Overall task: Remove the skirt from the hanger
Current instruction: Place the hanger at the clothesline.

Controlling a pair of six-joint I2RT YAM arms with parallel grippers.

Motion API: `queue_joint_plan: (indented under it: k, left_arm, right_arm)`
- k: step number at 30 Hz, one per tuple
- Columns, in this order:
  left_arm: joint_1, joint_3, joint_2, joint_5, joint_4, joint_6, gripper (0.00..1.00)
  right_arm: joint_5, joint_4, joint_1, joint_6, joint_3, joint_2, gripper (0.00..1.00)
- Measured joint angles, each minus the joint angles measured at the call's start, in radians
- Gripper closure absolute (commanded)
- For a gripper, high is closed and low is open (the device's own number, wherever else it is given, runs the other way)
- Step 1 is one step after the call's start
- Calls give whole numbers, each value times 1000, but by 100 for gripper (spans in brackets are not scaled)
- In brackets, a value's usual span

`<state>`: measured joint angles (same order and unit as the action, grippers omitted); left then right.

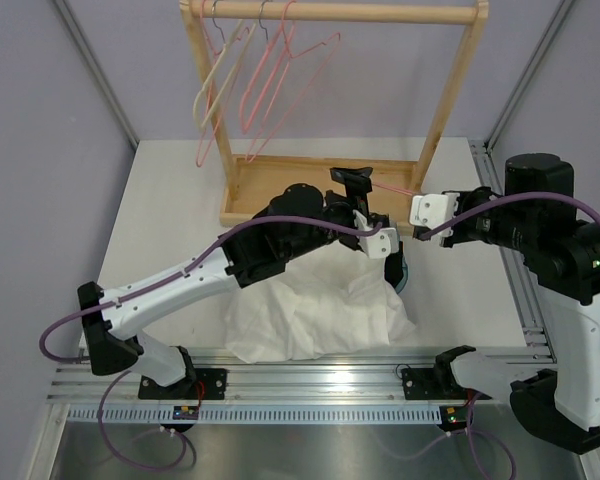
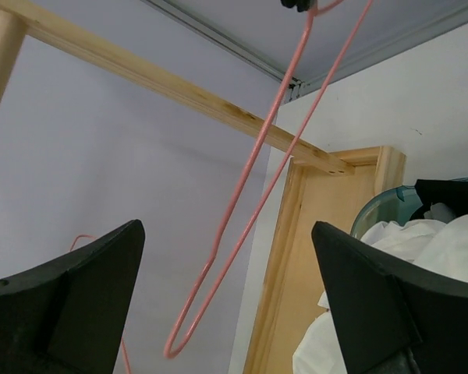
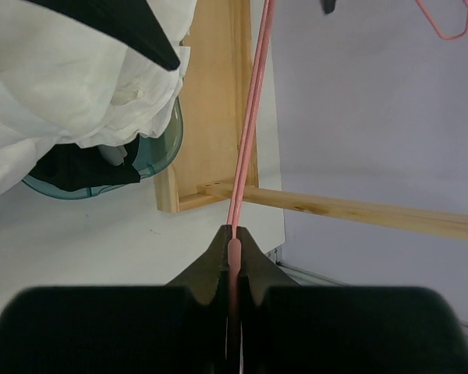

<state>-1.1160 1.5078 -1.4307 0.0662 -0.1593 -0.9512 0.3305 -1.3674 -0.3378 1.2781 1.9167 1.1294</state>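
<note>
Right tool (image 3: 232,238) on pink hanger (image 3: 251,101), lengthwise away.

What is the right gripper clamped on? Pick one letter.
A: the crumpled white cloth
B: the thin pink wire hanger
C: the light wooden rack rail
B: the right gripper is shut on the thin pink wire hanger, as its wrist view shows.
</note>
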Motion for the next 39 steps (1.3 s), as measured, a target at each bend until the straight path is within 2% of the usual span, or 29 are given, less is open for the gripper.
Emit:
queue_joint_plan:
  k: [3, 6, 9, 10, 12, 13, 16, 17, 24, 27, 30, 31, 34, 35, 38, 39]
  left_arm:
    - [6, 11, -44, -6, -20, -4, 10]
    - [16, 12, -77, -14, -39, -6, 15]
    - [24, 24, -98, -18, -61, -8, 29]
    - [26, 29, -102, -19, -65, -8, 41]
    - [31, 39, -106, -19, -69, -4, 55]
    - [31, 41, -106, -20, -68, -4, 71]
    - [31, 43, -106, -23, -63, 3, 89]
    - [31, 43, -106, -23, -66, 1, 100]
    - [32, 29, -100, -47, -103, 31, 100]
    - [41, 11, -77, -69, -116, 79, 100]
    - [57, -26, -25, -105, -138, 145, 100]
    - [63, -46, 0, -120, -142, 169, 100]
    - [70, -106, 75, -157, -155, 234, 100]
    - [72, -127, 103, -165, -155, 259, 100]
    - [89, -183, 178, -190, -154, 325, 100]
    - [92, -194, 192, -195, -154, 337, 100]
  right_arm:
    - [0, 0, -14, 8, -2, -17, 100]
    - [0, 2, -29, 21, -30, -43, 100]
    - [0, -3, -44, 29, -69, -66, 100]
    - [0, -6, -48, 32, -76, -69, 100]
    - [1, -7, -55, 34, -85, -70, 100]
    - [1, -7, -57, 35, -88, -69, 100]
    - [3, -7, -60, 35, -93, -66, 100]
    - [3, -6, -60, 35, -93, -63, 100]
    - [18, 8, -61, 32, -79, -45, 100]
    - [36, 6, -62, 3, -53, -21, 95]
    - [73, 5, -65, -38, -35, 5, 86]
    - [83, 5, -67, -50, -32, 11, 73]
    - [108, 15, -69, -103, -24, 26, 47]
    - [109, 14, -69, -124, -24, 28, 26]
    - [137, 9, -69, -198, -21, 28, 8]
    - [148, 7, -69, -216, -16, 27, 6]
